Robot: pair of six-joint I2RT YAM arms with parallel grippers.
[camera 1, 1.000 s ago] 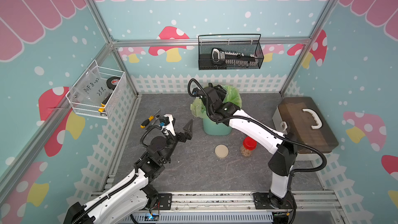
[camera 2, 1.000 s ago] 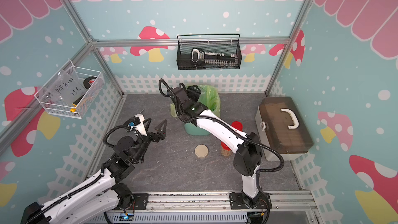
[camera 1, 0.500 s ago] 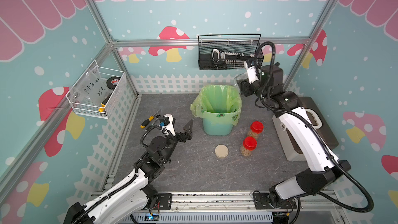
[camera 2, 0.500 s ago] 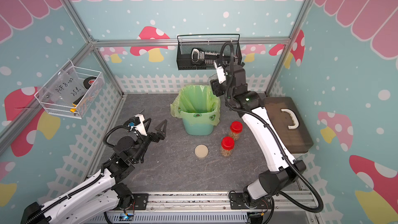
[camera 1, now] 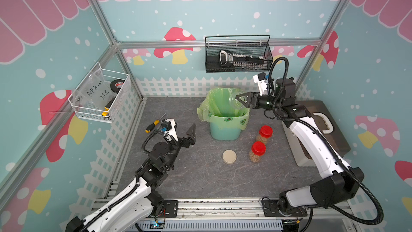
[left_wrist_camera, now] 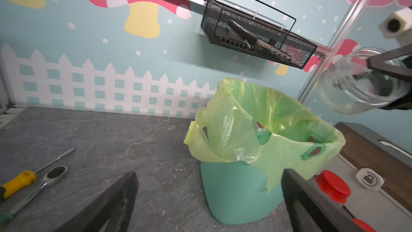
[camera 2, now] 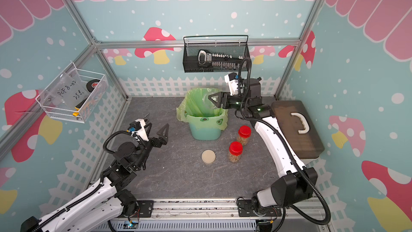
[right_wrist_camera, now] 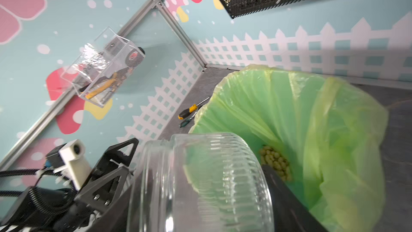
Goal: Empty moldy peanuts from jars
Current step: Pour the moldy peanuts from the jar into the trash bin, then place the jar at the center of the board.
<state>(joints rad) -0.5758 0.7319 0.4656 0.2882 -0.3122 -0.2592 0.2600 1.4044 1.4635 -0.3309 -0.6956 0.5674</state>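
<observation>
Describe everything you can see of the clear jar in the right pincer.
The clear jar looks like glass or hard plastic, with fine ribs round its wall and a narrower neck. It has no lid on and appears empty. The right pincer clamps its body, holding it tilted roughly on its side in the air over the green-bagged bin. Nothing else touches it.

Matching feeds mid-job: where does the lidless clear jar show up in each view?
In a top view: lidless jar tipped over the green bag's far right rim.
In a top view: same place, bag beneath.
Left wrist: high beside the bag, near the black mesh basket's end.
Right wrist: close foreground, before the bag's mouth.
Shared landmark: the green bag.
</observation>
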